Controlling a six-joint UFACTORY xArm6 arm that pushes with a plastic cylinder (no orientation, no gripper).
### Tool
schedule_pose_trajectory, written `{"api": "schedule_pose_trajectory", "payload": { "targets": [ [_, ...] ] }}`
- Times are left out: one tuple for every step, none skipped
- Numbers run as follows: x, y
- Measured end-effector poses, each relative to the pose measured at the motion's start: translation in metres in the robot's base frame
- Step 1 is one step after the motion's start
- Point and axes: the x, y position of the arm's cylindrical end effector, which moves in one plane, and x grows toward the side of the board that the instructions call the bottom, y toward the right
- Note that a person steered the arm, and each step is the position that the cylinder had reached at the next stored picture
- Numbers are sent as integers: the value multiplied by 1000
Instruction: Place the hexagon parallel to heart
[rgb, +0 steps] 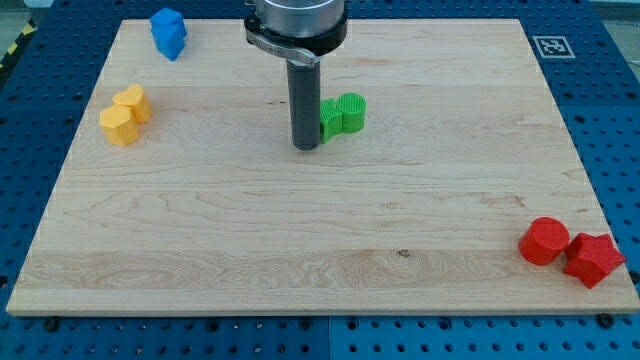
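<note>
Two yellow blocks sit together near the board's left edge. The lower one looks like a hexagon (118, 125). The upper one looks like a heart (134, 102) and touches the hexagon at its upper right. My tip (306, 147) rests on the board near the middle, far to the right of both yellow blocks. It is right against the left side of a green block (343, 115). I cannot tell whether it touches the green block.
A blue block (168, 32) lies near the top left corner. A red round block (544, 241) and a red star (593, 260) sit together at the bottom right corner. The wooden board (320, 250) ends at blue pegboard on all sides.
</note>
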Motion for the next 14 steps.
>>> {"api": "schedule_pose_trajectory", "payload": {
  "targets": [
    [0,0],
    [6,0],
    [5,-30],
    [-24,-52],
    [-62,-52],
    [-84,-70],
    [-119,-98],
    [-137,-141],
    [-136,-191],
    [-122,-226],
    [-85,-249],
    [-33,-247],
    [-4,-186],
    [-1,-129]
  ]
}}
